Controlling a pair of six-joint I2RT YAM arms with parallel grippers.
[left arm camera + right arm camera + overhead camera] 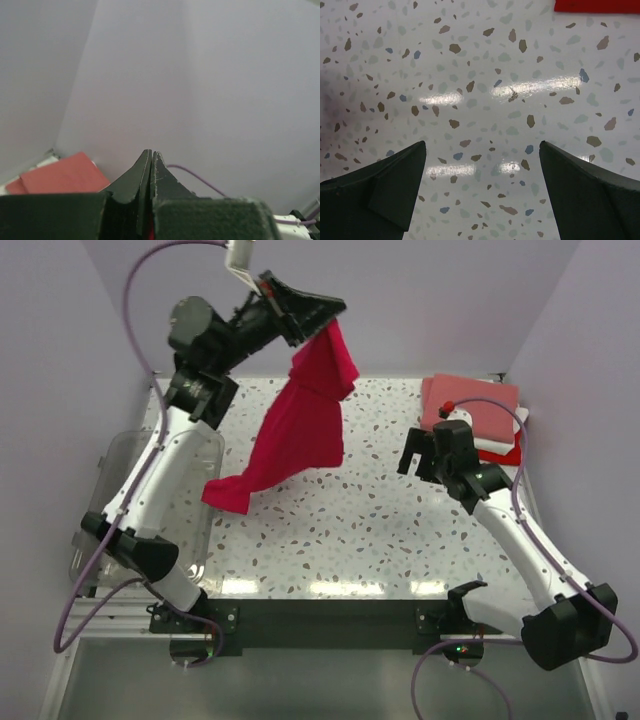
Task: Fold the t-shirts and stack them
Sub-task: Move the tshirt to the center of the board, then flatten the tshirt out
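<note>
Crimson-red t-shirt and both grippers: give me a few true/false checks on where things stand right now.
1. The left gripper is shut on the crimson-red cotton t-shirt, holding it raised. True.
2. The right gripper grips the shirt's lower end. False: it is open and holds nothing, above the speckled table.
3. The stack of folded shirts sits at the table's far right, salmon-pink on top. True.
4. The crimson shirt lies inside the clear plastic bin. False: it hangs from the left gripper, outside the bin at the table's left edge.
</note>
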